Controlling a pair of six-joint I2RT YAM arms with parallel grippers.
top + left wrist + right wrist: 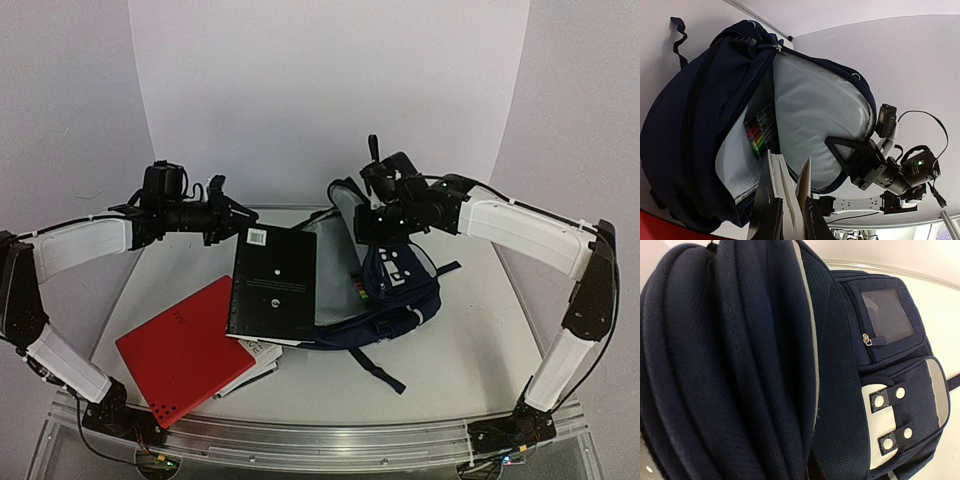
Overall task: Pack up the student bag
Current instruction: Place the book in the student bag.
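Bag (400,290): navy, upright and unzipped at mid-table; grey lining (815,110) exposed, coloured pens (757,136) inside; white snap tabs (888,420) and a square window pocket (887,312) on the front.
Left claw (232,215): closed tight on the edge of a black book (272,285), which tilts at the bag's mouth.
Right claw (380,205): pinched onto the rim of the bag's open flap.
Table (470,340): pale grey; red folder (185,350) flat at near left, overlapping white papers (258,362).
Room: plain white walls (320,90).
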